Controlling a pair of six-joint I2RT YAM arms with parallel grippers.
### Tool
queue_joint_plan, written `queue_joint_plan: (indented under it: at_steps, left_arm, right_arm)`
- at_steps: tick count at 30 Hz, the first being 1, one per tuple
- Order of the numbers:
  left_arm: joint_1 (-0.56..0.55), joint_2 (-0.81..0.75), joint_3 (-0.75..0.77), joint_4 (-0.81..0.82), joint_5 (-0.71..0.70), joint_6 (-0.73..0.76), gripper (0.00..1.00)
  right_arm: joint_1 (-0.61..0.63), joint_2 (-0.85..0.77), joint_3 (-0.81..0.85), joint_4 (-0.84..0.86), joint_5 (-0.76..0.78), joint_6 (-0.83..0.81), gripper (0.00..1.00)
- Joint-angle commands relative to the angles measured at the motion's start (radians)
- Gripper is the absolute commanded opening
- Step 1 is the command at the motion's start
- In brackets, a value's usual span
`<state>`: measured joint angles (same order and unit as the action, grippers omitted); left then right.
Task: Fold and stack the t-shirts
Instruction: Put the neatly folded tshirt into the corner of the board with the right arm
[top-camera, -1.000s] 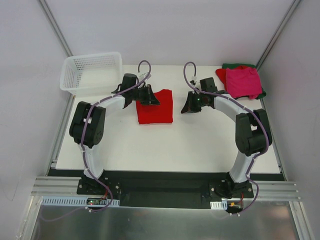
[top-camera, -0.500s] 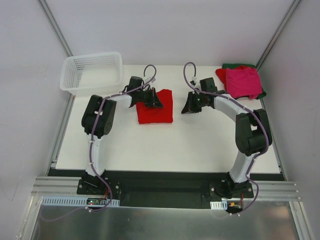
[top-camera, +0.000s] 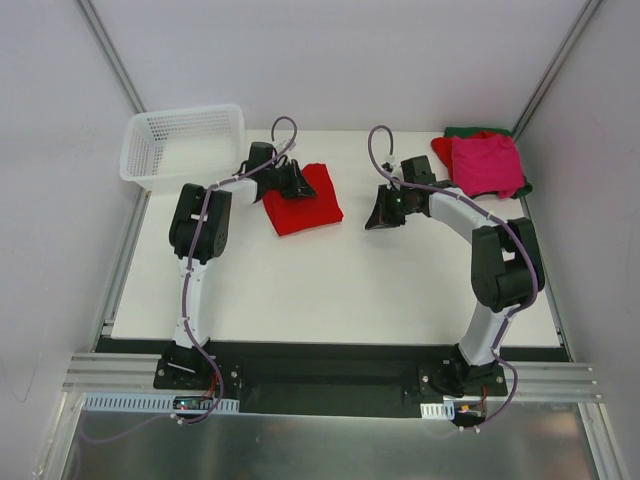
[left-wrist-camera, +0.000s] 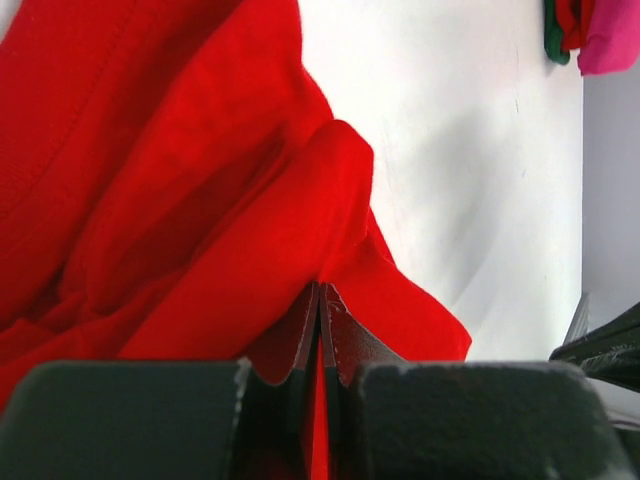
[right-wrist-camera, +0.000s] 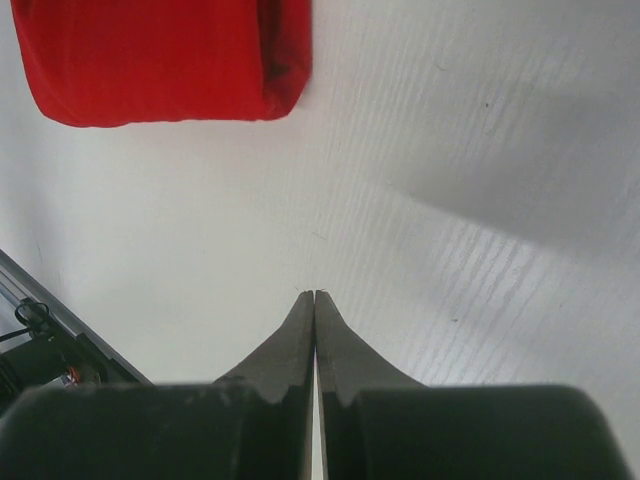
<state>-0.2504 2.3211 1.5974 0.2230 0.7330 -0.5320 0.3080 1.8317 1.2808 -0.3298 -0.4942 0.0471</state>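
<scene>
A folded bright red t-shirt (top-camera: 305, 205) lies skewed on the white table (top-camera: 330, 290), left of centre. My left gripper (top-camera: 298, 183) sits near its middle, shut, with a fold of the red t-shirt (left-wrist-camera: 200, 200) bunched up at the left gripper's (left-wrist-camera: 320, 288) tips. My right gripper (top-camera: 378, 218) hovers to the shirt's right, shut and empty over bare table; in the right wrist view the right gripper (right-wrist-camera: 314, 295) points toward the red shirt (right-wrist-camera: 150, 60). At the back right, a magenta-pink shirt (top-camera: 487, 165) tops a red one (top-camera: 440, 150) and a dark green one (top-camera: 470, 131).
A white mesh basket (top-camera: 185, 140) stands at the back left corner, just behind the left arm. Grey walls close in the table on both sides and the back.
The left gripper swung back and left, and the red t-shirt turned with it, from square to the table to skewed. The right arm stayed put.
</scene>
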Motion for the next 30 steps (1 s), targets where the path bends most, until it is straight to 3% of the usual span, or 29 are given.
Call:
queue_joint_plan:
  at_steps: [1,9,16,30]
  left_arm:
    - [0.016,0.027,0.029,-0.022,-0.023,-0.019,0.00]
    - [0.002,-0.025,-0.046,-0.080,-0.014,-0.017,0.00]
    - [-0.056,-0.107,-0.209,-0.114,-0.046,-0.010,0.00]
    - [-0.308,-0.319,-0.562,-0.103,-0.115,-0.020,0.00]
  right_arm:
    - [-0.006,-0.018,0.037,-0.011,0.003,-0.012,0.01]
    - [-0.007,-0.035,0.037,-0.011,0.000,0.000,0.01]
    - [-0.004,-0.061,0.028,-0.005,-0.006,0.013,0.01]
    - [-0.006,-0.140,-0.047,0.011,-0.004,0.020,0.01]
